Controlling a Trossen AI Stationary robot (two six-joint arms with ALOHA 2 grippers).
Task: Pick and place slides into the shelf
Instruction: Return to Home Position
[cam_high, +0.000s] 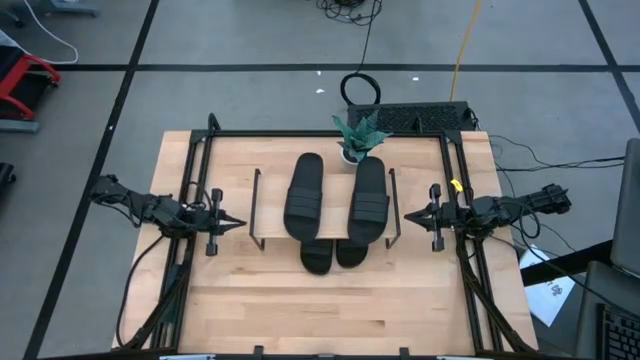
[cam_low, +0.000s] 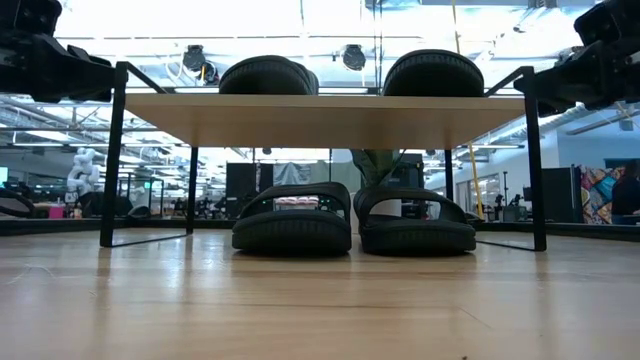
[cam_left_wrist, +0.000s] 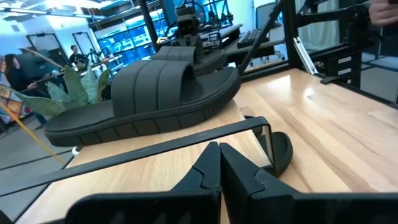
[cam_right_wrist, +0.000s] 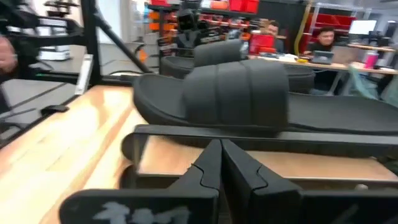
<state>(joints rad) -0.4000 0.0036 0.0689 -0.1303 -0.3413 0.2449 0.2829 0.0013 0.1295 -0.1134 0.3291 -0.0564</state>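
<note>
The shelf (cam_low: 320, 120) stands mid-table, a light top board (cam_high: 270, 200) on a thin dark wire frame (cam_left_wrist: 168, 146). Two black slides (cam_high: 304, 195) (cam_high: 368, 198) lie side by side on the board, soles down. Two more (cam_low: 292, 218) (cam_low: 415, 222) sit on the table under it, their ends (cam_high: 316, 258) sticking out at the near side. My left gripper (cam_high: 236, 225) is shut, level with the shelf's left end and apart from it. My right gripper (cam_high: 408, 215) is shut off the right end, pointing at the shelf.
A small potted plant (cam_high: 358, 138) stands just behind the shelf at the table's far edge, with a black box (cam_high: 420, 118) beside it. A dark metal frame (cam_high: 300, 133) runs around the table. Bare tabletop (cam_high: 330, 310) lies on the near side.
</note>
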